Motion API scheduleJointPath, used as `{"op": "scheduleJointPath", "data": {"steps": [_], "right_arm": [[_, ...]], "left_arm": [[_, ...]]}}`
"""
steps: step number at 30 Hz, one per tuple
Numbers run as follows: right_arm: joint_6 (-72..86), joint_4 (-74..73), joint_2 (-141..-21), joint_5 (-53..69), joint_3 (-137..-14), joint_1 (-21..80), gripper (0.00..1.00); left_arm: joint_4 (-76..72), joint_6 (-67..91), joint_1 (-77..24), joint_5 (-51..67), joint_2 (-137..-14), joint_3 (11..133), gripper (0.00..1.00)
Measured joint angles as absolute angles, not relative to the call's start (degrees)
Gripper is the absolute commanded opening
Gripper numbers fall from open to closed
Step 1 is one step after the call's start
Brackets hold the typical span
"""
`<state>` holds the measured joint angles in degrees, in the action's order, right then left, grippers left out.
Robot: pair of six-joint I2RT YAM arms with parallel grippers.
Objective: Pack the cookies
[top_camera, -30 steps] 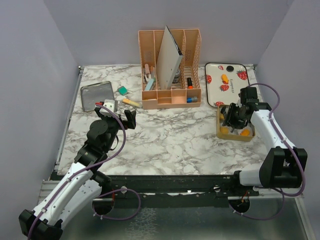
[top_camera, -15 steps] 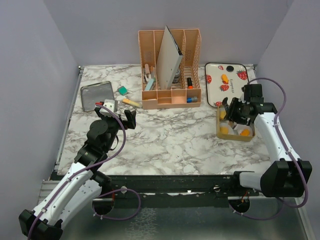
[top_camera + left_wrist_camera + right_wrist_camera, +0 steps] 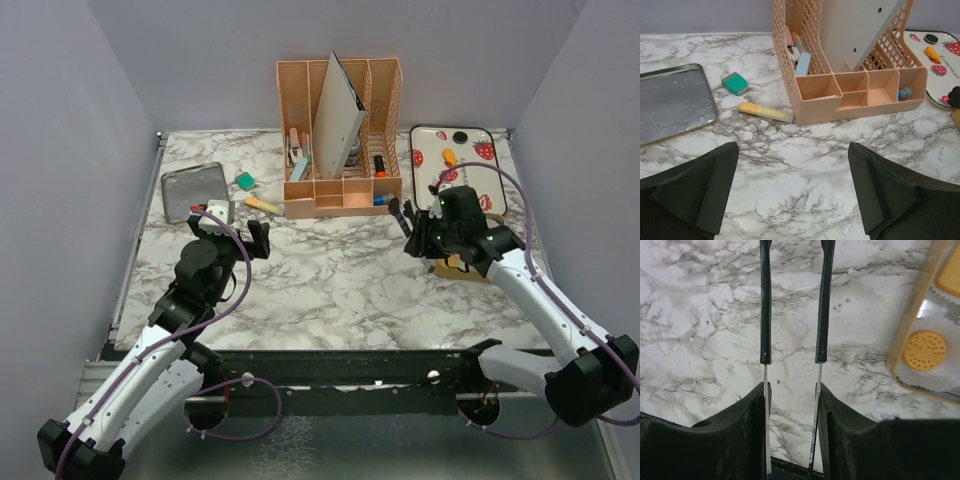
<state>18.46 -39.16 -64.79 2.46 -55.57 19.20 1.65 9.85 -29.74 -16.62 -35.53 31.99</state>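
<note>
The marbled table [image 3: 330, 280] is being occupied by a peach mesh desk organizer [image 3: 345, 192] at the back. A metal tray [image 3: 193, 190], teal eraser [image 3: 244, 181] and yellow marker [image 3: 263, 205] are lying to its left. A strawberry-print tray [image 3: 470, 165] and wooden box [image 3: 912, 315] are lying to its right.

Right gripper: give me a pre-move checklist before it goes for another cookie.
1. Tongs in right gripper empty: ok, tips open over bare marble, nothing between them.
2. Cookie to fetch: ok, an orange piece lies on the strawberry tray.
3. Room in the box: cannot tell, the arm hides most of it; the wrist view shows one corner, a round cookie in a paper cup.
4. Left gripper out of the way: ok, open, on the left side.
5. Path to tray: looks ok, though the organizer stands close beside it.
</note>
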Motion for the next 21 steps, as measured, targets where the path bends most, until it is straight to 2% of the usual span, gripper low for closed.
{"op": "scheduleJointPath", "data": {"steps": [12, 21], "right_arm": [[20.51, -18.85, -67.68, -4.23, -41.82, 44.49, 0.42], [20.71, -3.53, -80.42, -10.26, -39.88, 51.79, 0.42]], "left_arm": [[3.77, 9.58, -29.74, -24.45, -34.33, 32.40, 0.99], [6.20, 9.67, -29.23, -28.23, -35.73, 32.45, 0.99]]}}
